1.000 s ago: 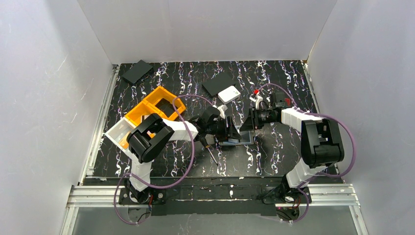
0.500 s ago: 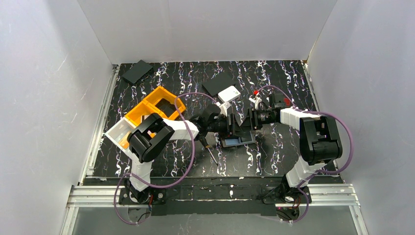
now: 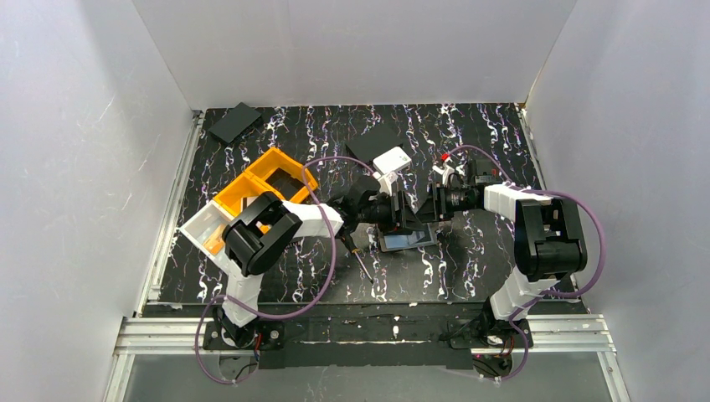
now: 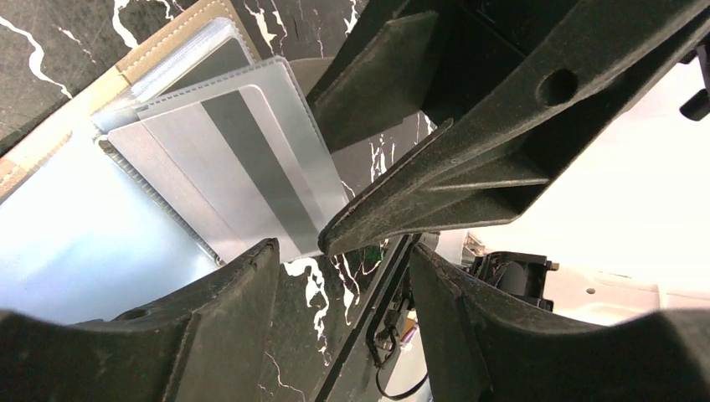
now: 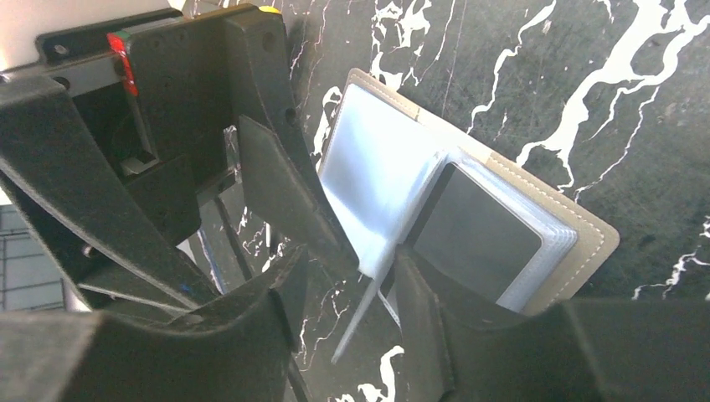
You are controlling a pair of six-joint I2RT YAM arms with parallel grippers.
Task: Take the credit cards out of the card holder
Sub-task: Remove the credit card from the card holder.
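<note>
The card holder [image 3: 409,240] lies open on the mat, with a taupe rim [image 5: 586,239] and a pale blue inside [image 5: 368,159]. In the left wrist view a grey card with a dark stripe [image 4: 243,167] sits in a clear sleeve. A dark card [image 5: 477,239] sits in another sleeve. My left gripper [image 4: 343,255] is open and empty just beside the holder's edge. My right gripper [image 5: 350,264] is open, and a thin raised sleeve leaf [image 5: 368,293] stands edge-on between its jaws, against the right finger. The two grippers [image 3: 400,216] [image 3: 423,211] face each other, almost touching.
A white square box [image 3: 391,161] and a flat black rectangle [image 3: 373,142] lie just behind the grippers. Another black rectangle [image 3: 234,122] is at the far left corner. An orange bin [image 3: 268,180] stands left, and a screwdriver [image 3: 362,261] lies in front of the left arm.
The right gripper has stayed close to the left gripper above the holder. The left gripper has drawn back off the holder, which now shows more of its open inside.
</note>
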